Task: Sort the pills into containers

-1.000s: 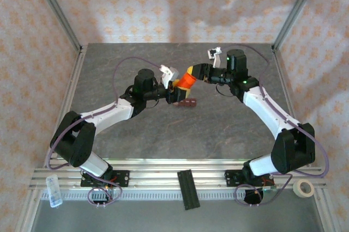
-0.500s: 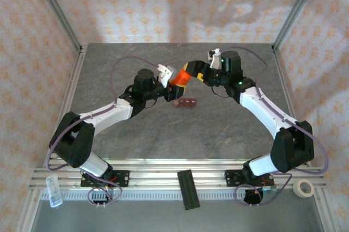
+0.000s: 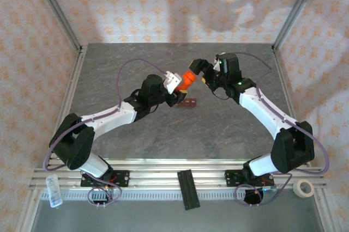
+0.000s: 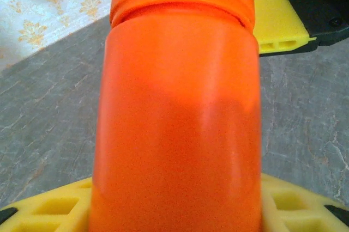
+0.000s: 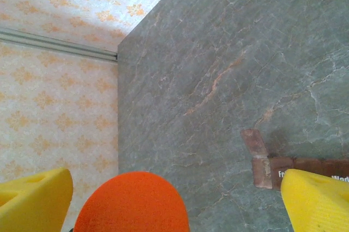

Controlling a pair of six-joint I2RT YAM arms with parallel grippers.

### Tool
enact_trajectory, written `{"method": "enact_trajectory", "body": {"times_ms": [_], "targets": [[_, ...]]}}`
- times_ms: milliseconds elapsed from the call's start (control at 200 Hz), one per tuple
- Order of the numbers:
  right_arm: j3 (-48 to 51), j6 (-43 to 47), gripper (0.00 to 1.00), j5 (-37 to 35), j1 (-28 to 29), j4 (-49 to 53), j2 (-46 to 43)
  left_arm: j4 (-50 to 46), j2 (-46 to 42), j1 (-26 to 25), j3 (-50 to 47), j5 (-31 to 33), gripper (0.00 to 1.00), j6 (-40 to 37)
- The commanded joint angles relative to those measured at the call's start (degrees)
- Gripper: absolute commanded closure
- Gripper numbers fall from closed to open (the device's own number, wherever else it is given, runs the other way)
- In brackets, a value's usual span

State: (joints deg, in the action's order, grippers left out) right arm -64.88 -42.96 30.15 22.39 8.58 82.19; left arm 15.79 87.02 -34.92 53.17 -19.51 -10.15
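An orange cylindrical bottle (image 3: 188, 79) with its orange cap (image 5: 131, 206) on hangs tilted above the table, and my left gripper (image 3: 179, 87) is shut on its body (image 4: 177, 134). Just off the cap end, my right gripper (image 3: 203, 74) stands open, its yellow fingers (image 5: 34, 199) spread to either side of the cap without touching it. The containers (image 3: 188, 102), a dark red-brown bar of joined compartments, lie on the grey table below the bottle, with one end lid (image 5: 254, 142) flipped open. The pills are hidden.
On the near rail lie a black bar (image 3: 186, 189), a roll of tape (image 3: 303, 188) at the right and a small clear box (image 3: 53, 190) at the left. Patterned walls with metal posts close in the table (image 3: 218, 128).
My right gripper has opened, let go of the bottle's cap end and drawn back slightly. My left arm has carried the bottle a little to the right.
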Motion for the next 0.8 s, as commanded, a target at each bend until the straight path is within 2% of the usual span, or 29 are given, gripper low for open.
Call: {"method": "enact_trajectory", "body": {"times_ms": [0, 515, 611, 796], "targets": [[-1.21, -2.28, 0.04, -1.09, 0.70, -1.18, 0.93, 0.31, -0.32, -0.48, 1.29, 2.80, 1.00, -2.61], [-2.88, -2.88, 0.22, 1.30, 3.36, -2.80, 1.99, -0.17, 0.34, -1.03, 1.68, 2.14, 1.00, -2.77], [-2.97, -2.88, 0.29, 1.49, 3.55, -2.80, 1.84, -0.17, 0.38, -1.12, 1.68, 2.18, 1.00, -2.77], [-2.69, -2.86, 0.50, 2.05, 3.64, -2.94, 1.62, 0.12, 0.50, -1.23, 1.77, 2.14, 1.00, -2.56]]}}
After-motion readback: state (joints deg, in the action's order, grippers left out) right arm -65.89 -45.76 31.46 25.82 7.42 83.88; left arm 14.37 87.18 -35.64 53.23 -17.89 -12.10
